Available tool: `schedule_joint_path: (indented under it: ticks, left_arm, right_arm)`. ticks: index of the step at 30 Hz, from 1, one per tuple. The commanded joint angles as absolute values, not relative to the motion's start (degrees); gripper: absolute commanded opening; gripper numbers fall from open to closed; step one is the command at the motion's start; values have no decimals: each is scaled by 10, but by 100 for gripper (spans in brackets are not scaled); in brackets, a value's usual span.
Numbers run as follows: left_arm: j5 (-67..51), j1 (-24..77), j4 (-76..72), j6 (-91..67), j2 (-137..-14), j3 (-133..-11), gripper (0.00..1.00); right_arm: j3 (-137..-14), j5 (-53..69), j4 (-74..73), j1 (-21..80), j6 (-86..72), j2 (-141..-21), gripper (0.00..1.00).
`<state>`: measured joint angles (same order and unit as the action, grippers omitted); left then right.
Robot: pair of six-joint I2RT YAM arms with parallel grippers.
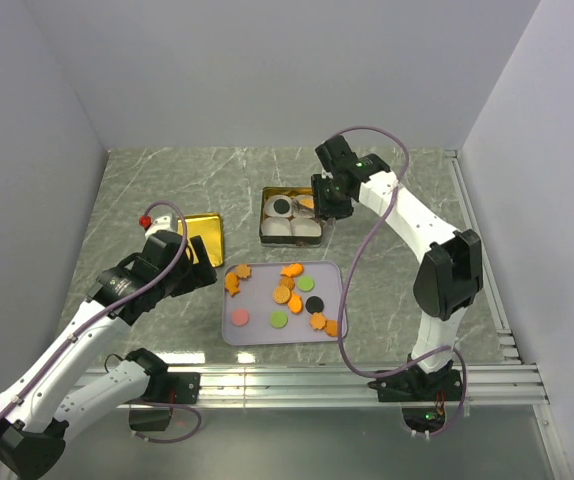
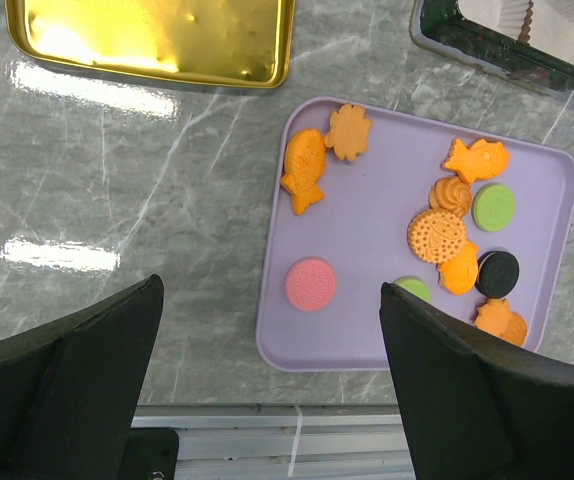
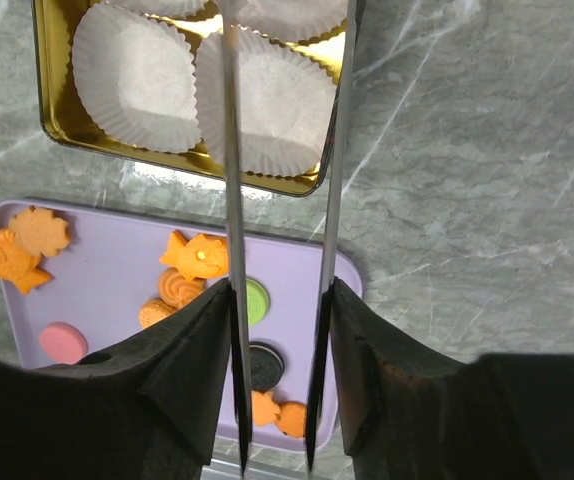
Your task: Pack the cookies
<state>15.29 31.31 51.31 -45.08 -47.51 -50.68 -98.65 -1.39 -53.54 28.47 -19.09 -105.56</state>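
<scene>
Hovering over gold tin's (image 1: 263, 225) edge, right fingers (image 3: 187, 370) slightly parted, holding metal tongs. Left fingers (image 2: 77, 370) spread wide, empty, above surface (image 2: 167, 200) beside lilac tray (image 2: 367, 240). Most cookies (image 2: 435, 235) on tray; one black cookie (image 1: 281, 207) inside tin.

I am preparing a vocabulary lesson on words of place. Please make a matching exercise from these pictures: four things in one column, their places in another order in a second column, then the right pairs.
Things
1. pink cookie
2. gold lid
3. white paper cups
4. fish-shaped cookie

Places
A. inside the gold tin
B. far-left corner of the purple tray, beside a lobed cookie
C. flat on the table, left of the tin
D. near-left part of the tray, alone

Pairs: 1-D, 2-C, 3-A, 4-B
</scene>
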Motion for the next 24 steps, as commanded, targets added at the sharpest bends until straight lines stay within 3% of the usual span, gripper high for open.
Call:
schedule_joint_path:
  ticks: [1, 13, 24]
  left_arm:
    - [149, 315, 497, -442, -471, -516, 96]
    - [150, 316, 497, -445, -461, -516, 95]
    - [154, 315, 498, -446, -464, -516, 94]
  right_arm:
    - [-1014, -30, -531, 281, -191, -1017, 50]
    - [-1010, -13, -546, 284, -205, -928, 52]
    - [-859, 12, -516, 334, -207, -762, 54]
